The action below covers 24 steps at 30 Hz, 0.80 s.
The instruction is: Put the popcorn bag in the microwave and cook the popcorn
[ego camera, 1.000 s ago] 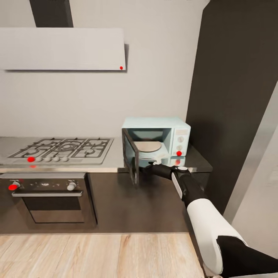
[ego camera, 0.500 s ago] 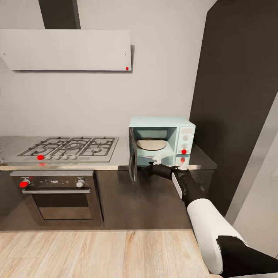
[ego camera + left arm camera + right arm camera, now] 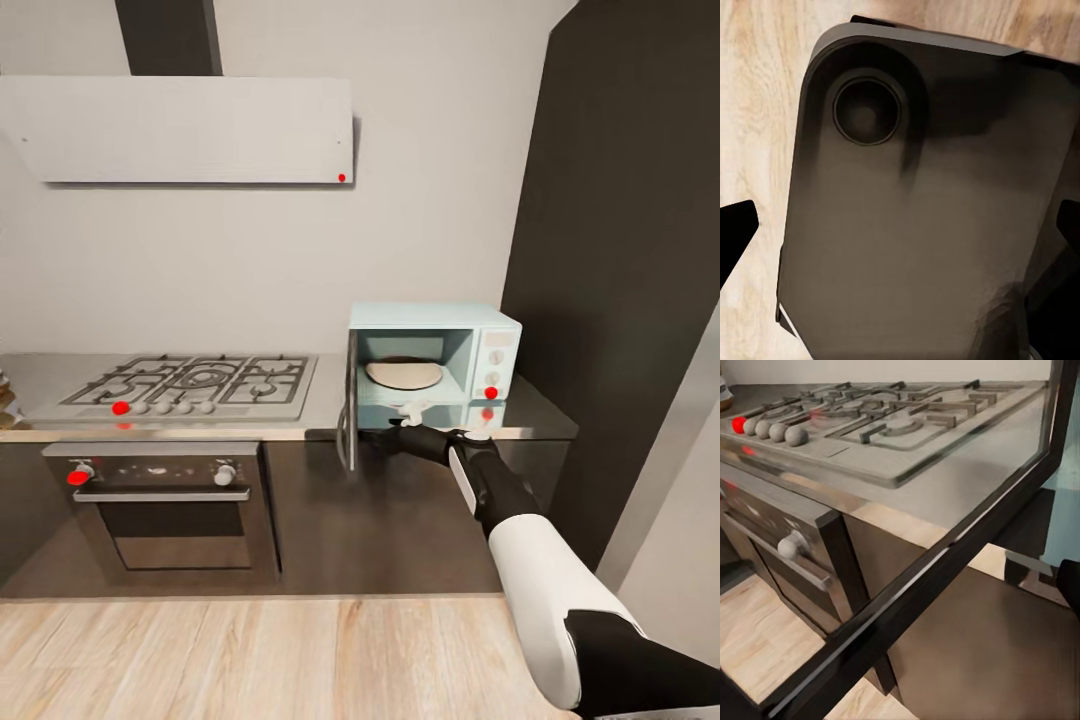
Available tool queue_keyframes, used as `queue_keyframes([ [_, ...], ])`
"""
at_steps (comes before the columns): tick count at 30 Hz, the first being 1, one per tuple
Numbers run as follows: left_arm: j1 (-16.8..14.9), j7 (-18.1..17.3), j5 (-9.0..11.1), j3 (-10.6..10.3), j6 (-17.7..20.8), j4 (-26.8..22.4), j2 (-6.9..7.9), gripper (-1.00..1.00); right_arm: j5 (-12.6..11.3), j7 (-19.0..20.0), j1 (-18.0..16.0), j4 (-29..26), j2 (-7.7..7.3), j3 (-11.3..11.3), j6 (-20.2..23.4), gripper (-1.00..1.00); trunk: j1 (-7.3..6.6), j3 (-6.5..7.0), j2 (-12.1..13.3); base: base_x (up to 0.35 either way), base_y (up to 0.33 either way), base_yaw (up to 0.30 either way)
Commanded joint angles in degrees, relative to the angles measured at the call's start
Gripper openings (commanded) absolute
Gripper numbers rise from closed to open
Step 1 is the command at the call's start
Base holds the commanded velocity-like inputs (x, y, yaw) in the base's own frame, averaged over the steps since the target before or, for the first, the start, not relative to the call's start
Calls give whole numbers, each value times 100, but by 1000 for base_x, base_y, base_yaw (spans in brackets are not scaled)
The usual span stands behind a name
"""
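Right of centre in the head view, the microwave (image 3: 434,362) stood on the countertop (image 3: 320,418) with its door (image 3: 348,415) swung wide and a pale turntable plate (image 3: 404,373) bare inside; the popcorn bag was not identifiable in these frames. The right gripper (image 3: 408,412) sat at the cavity's lower lip, its jaws too small to read as clenched or released, and the left gripper's (image 3: 900,225) dark fingertips at the frame edges looked spread and empty. With loading apparently next, the wise course was to draw the right arm back without nudging the door, then find the bag.
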Motion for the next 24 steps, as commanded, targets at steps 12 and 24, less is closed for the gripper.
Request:
queue_keyframes([
  [12, 0, -6, 34, 4, -10, -4, -1, 100, 72, 41, -1, -76, 13, -66, 54, 100, 1, -6, -2, 0, 33, 0],
  [24, 0, -6, 30, 11, -16, -4, -1, 100, 11, -944, -1, 95, -472, -88, 55, 100, 1, -6, -2, 0, 0, 0],
])
